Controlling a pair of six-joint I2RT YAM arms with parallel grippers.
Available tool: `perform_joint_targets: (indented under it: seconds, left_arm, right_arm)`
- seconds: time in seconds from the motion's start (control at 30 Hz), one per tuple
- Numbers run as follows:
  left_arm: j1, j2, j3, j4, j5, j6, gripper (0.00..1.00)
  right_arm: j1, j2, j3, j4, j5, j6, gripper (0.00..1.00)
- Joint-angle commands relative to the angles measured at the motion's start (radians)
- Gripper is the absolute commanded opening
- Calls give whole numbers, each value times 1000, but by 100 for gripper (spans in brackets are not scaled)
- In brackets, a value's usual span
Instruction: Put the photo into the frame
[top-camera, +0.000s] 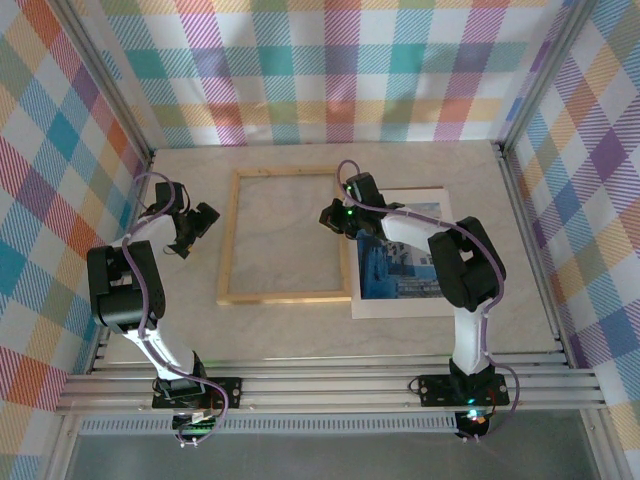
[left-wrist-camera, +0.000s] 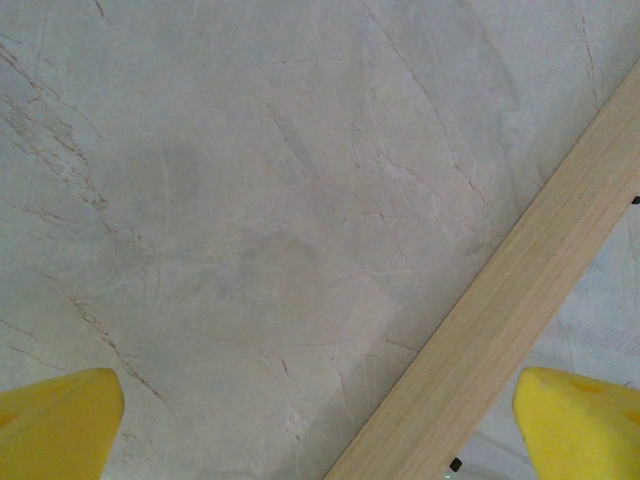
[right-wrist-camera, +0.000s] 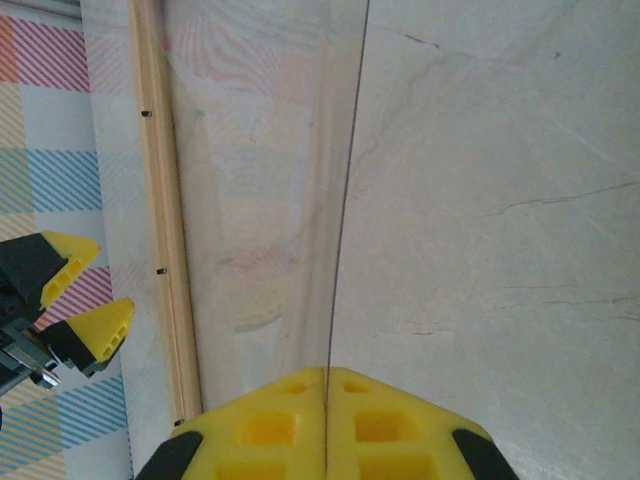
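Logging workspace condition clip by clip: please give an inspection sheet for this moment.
Surface: pale marbled table.
Job's things: wooden frame lies flat mid-table; photo and white mat lie together to its right, outside the frame.
Clutter: nothing seen.
Pincers: left pincer open near the frame's left rail; right pincer shut on the edge of the clear pane.
Cables: purple cable along each arm.
Surroundings: plaid walls; metal rails at the near edge.

Overhead and 2 close wrist views share frame (top-camera: 228, 240).
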Motion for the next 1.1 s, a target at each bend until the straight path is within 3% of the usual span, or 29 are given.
perform_joint_targets:
  seconds: [0.0,0.23,0.4,1.07]
  left_arm:
    - [10,-27,-7,8,0,1,100]
    - [10,-27,-8,8,2,2,100]
    - [10,-26,-6,7,3,1,100]
    - [10,-23,-4,8,5,3,100]
  right_arm:
    - [-6,-2,32,-15,-48,-43,0]
    - [-8,31,112,-136,-126,-165,0]
    - [-9,32,130,-188,-142,-164,0]
    - [-17,7,143,-141,-193,-146,0]
